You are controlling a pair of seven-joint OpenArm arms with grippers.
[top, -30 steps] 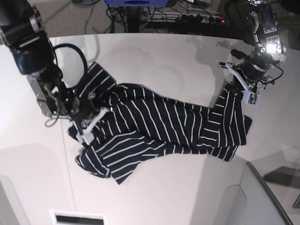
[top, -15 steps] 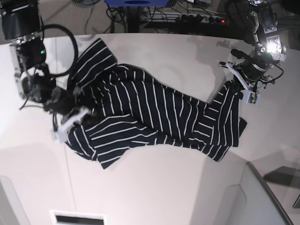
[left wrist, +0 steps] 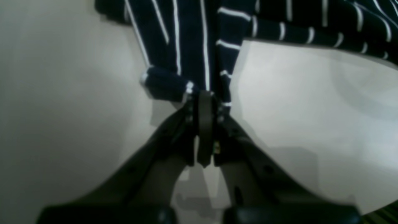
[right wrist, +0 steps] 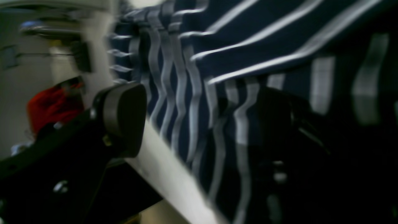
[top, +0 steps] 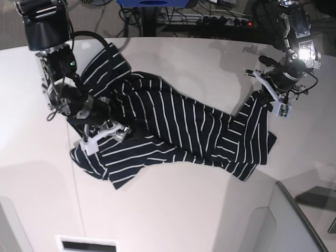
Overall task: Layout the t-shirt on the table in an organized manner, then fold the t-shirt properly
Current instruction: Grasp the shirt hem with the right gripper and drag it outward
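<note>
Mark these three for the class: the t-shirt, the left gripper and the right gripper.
t-shirt (top: pixel 173 126): base view, striped middle.
left gripper (left wrist: pixel 203 95): left wrist view, tips pinching cloth.
right gripper (top: pixel 102 137): base view, between spread fingertips.

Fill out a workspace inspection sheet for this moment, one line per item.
Surface: white table, bare apart from the shirt.
Job's things: striped t-shirt lies crumpled, not spread flat.
Clutter: nothing seen on the table.
Hands: left hand shut on a t-shirt edge; right hand open over the shirt's other end, nothing held.
Cables: black cable loops by the right arm; cords and a power strip behind the table.
Surroundings: grey panel at the near corner.
</note>
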